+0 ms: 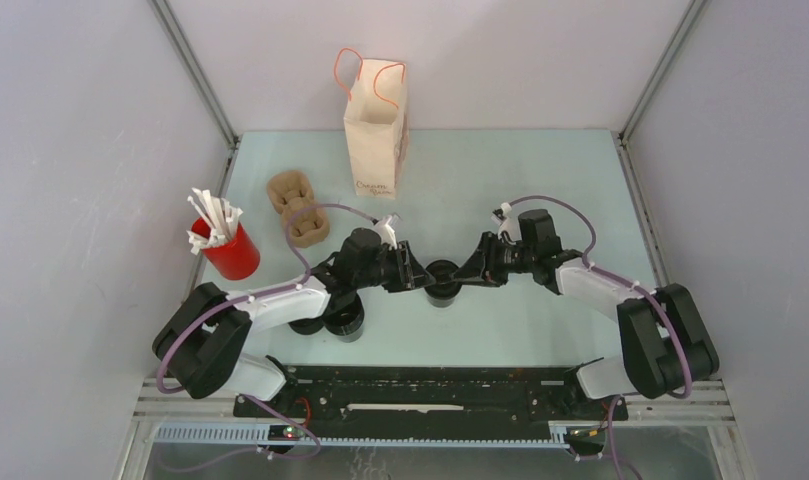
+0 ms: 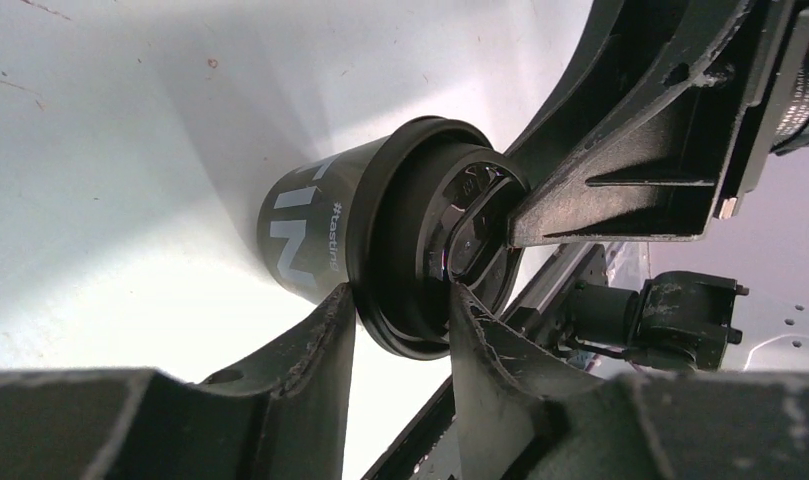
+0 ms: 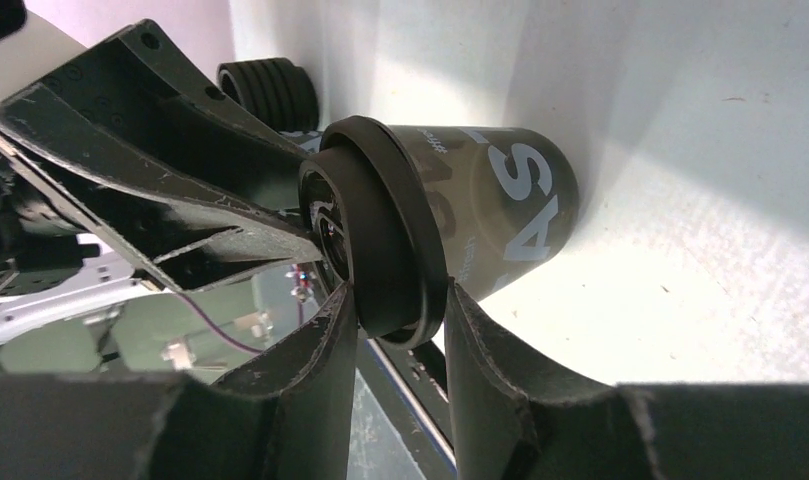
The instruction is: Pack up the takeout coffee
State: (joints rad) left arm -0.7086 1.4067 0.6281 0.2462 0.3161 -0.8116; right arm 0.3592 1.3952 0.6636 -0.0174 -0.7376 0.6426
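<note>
Your left gripper [image 2: 398, 300] and right gripper [image 3: 398, 300] both pinch the lid [image 2: 392, 230] rim of the coffee cup [image 1: 441, 288], upright on the table [image 1: 540, 180] between them. It's likely light and slick, and the lid could pop, so favour the body.

Black lidded takeout coffee [image 1: 441, 283] upright at table [image 1: 540, 190] centre

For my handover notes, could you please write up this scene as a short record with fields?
takeout coffee: upright, lid on, between both pincers
left pincer: closed across the lid rim
right pincer: closed across the same rim from the opposite side
other black cups: two, left of the gripped one
paper bag: upright, open, at the back
cup carrier: front-left of the bag, no cup in it
red cup: far left, holds white sticks
</note>
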